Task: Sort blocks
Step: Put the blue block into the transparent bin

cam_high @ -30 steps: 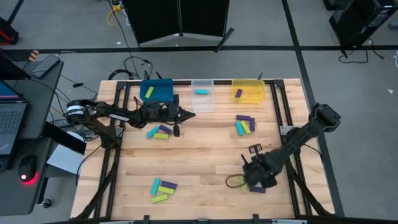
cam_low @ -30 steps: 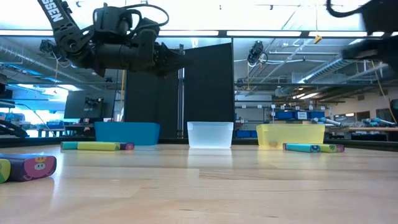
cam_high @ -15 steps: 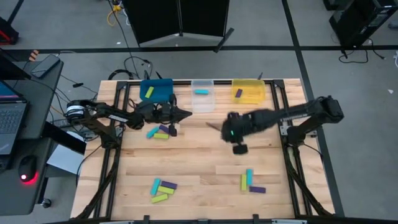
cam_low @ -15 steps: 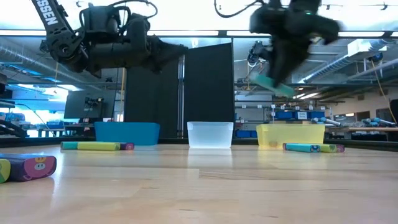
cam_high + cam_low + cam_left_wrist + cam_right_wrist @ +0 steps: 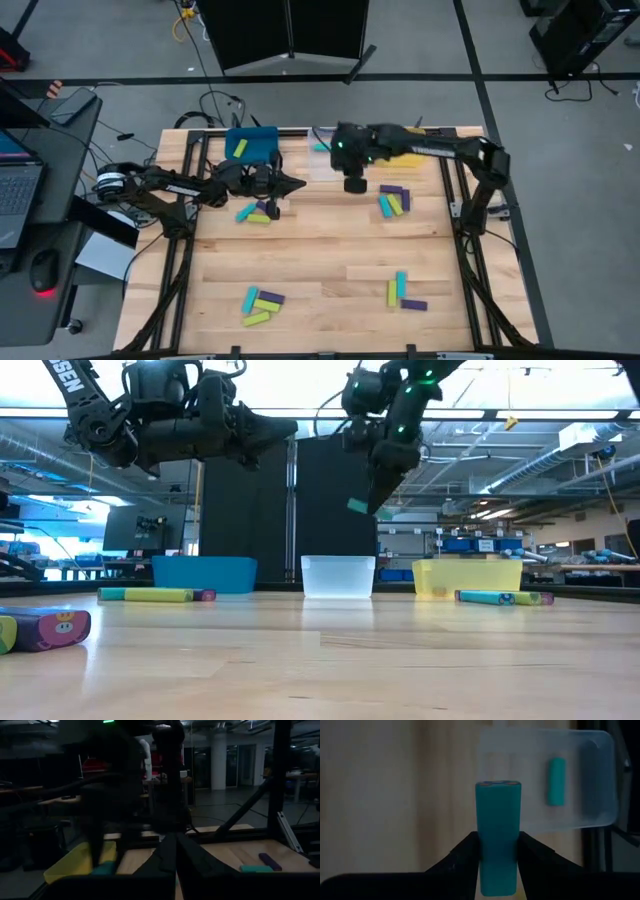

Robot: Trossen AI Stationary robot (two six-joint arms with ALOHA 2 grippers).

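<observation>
Delivery step in hand: right gripper [image 5: 497, 855] clamps a cyan block [image 5: 498, 820] in the air just short of the clear bin [image 5: 580, 780], which already holds one cyan block. Next move, by my judgement: centre over bin, then release. Left gripper [image 5: 298, 183], fingers closed and empty, hangs near the blue bin [image 5: 262, 140].

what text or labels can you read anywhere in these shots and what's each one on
"SEN": white letters, cut off at the frame edge, on the left arm in the low view.
The purple block lying at the near left of the low view bears a small pig-like picture, not words.
The boxes on the shelves in the room behind are too small to read.
Nothing else is legible.
</observation>
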